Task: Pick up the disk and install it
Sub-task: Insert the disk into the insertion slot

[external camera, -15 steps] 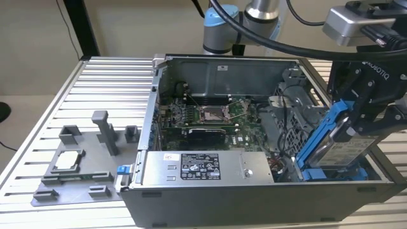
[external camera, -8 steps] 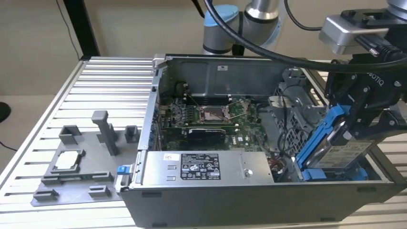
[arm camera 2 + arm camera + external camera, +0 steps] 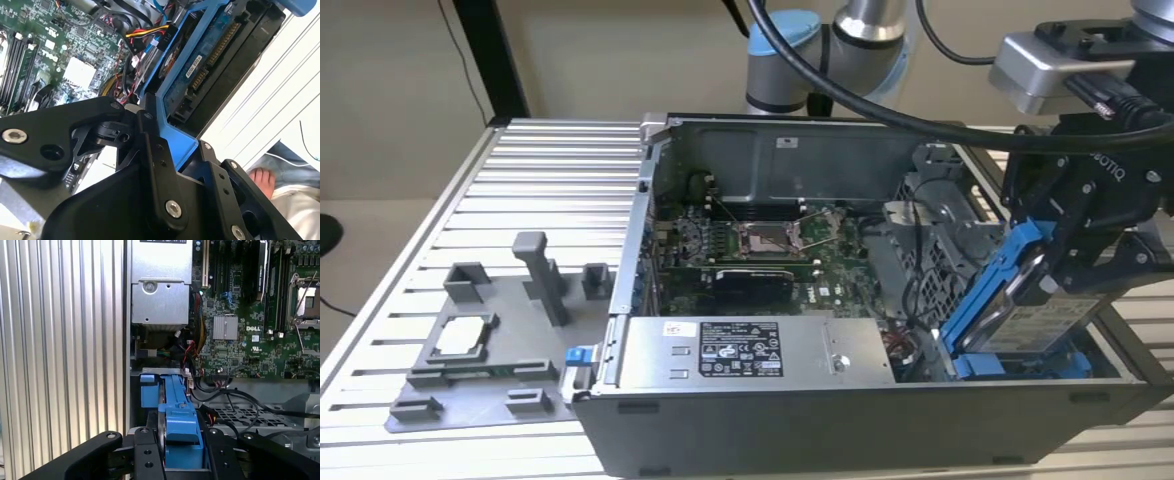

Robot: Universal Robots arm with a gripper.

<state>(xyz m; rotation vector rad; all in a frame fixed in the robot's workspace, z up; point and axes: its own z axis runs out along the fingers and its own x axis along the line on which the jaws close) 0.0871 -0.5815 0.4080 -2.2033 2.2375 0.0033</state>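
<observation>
The disk (image 3: 1047, 322), a silver drive with a white label and bright blue side rails, stands tilted at the exterior view's right end of the open computer case (image 3: 854, 425). Its lower end sits down in the blue drive bay (image 3: 1021, 365). My gripper (image 3: 1067, 265) is shut on the disk's upper part. In the second wrist view the disk (image 3: 200, 70) shows its circuit-board side, with my gripper (image 3: 185, 160) clamping the blue rail. In the first wrist view the blue rail of the disk (image 3: 177, 422) runs between my black fingers (image 3: 145, 460).
A grey power supply box (image 3: 734, 350) with a white label lies along the case's front. The motherboard (image 3: 761, 250) and cables (image 3: 200, 347) fill the case floor. A grey fixture (image 3: 480, 350) holding a small square chip (image 3: 464, 335) sits on the ribbed table (image 3: 547, 170). A person's foot (image 3: 260, 180) appears beside the table.
</observation>
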